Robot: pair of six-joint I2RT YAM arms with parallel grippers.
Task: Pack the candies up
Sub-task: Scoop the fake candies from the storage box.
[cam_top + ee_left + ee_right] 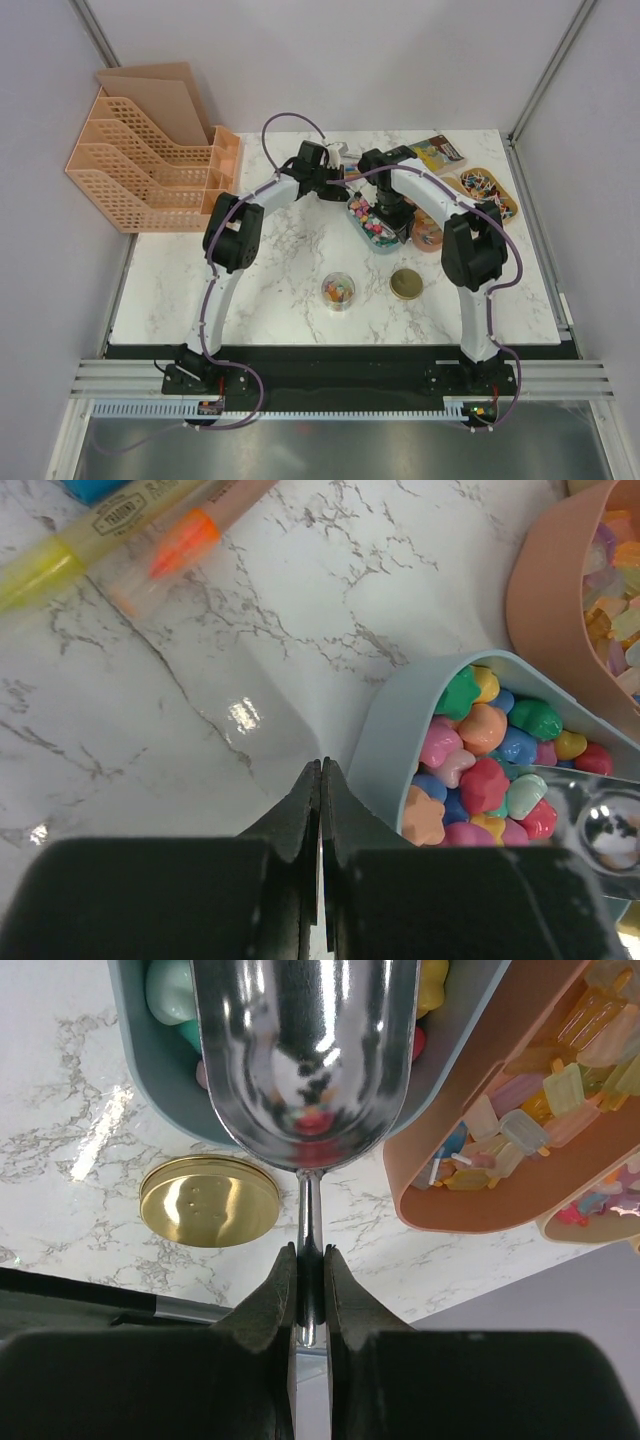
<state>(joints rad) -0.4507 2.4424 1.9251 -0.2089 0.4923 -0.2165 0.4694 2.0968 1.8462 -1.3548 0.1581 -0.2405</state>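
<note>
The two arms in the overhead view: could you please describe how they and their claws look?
The left arm and right arm have curved white links joined by bulky black joint housings, on black bases. A thin purple cable runs along each. The left claw and right claw are matte black, each with two flat fingers tapering to points. No markings are visible.
</note>
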